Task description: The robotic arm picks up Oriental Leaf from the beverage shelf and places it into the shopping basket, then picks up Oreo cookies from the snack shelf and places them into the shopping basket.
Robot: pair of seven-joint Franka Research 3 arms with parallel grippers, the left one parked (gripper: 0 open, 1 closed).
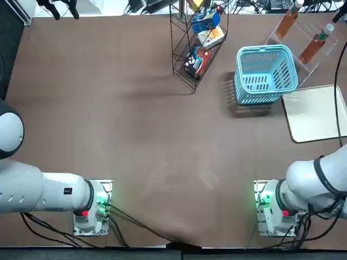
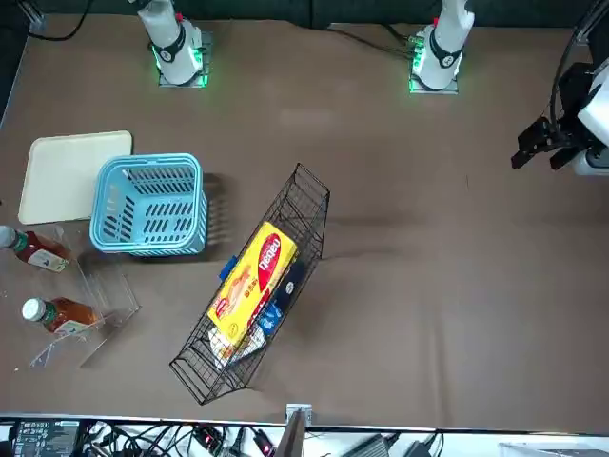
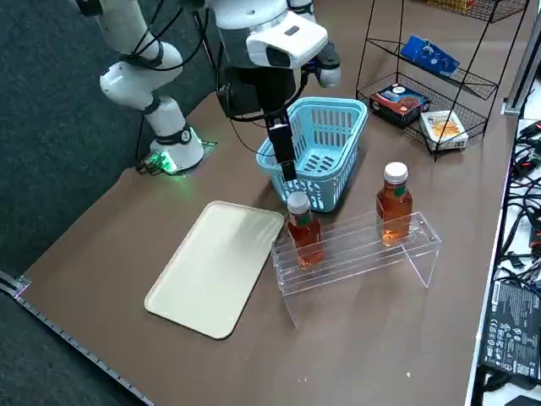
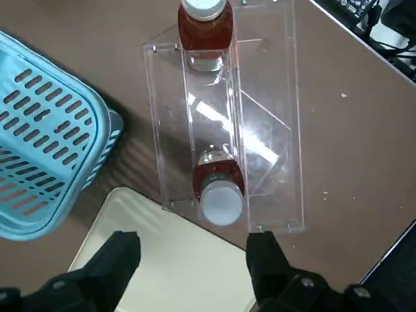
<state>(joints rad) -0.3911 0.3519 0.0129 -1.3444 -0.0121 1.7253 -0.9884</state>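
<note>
Nearest the bases, the right arm (image 1: 320, 179) stands on the robot side of the basket (image 1: 266, 75) and reaches out past its right. The right gripper (image 4: 196, 257) hangs above the table, to the right of the basket, over the tray (image 4: 182, 260). Its two fingers are spread wide, with a broad gap between them and nothing held.

The cream tray lies flat, to the right of the basket and a little nearer the bases. The light blue basket itself sits upright on the table, and its slotted floor shows bare.

Beyond the tray, to the basket's right and reaching farther out, is the clear stand (image 3: 355, 254). It carries two bottles of amber tea with white caps, set apart from each other. The nearer bottle (image 4: 220, 188) lies ahead of the gap between the fingertips, apart from both; the farther bottle (image 4: 206, 29) lies well beyond it along the same line.

To the basket's left and farther out is the black wire rack (image 1: 187, 51). It holds the dark blue-and-red packet (image 1: 197, 60), the white-and-orange box (image 1: 211, 37), the bright blue Oreo packet (image 1: 205, 20) and a big yellow packet (image 2: 251, 287). The Oreo packet is well apart from the gripper.
</note>
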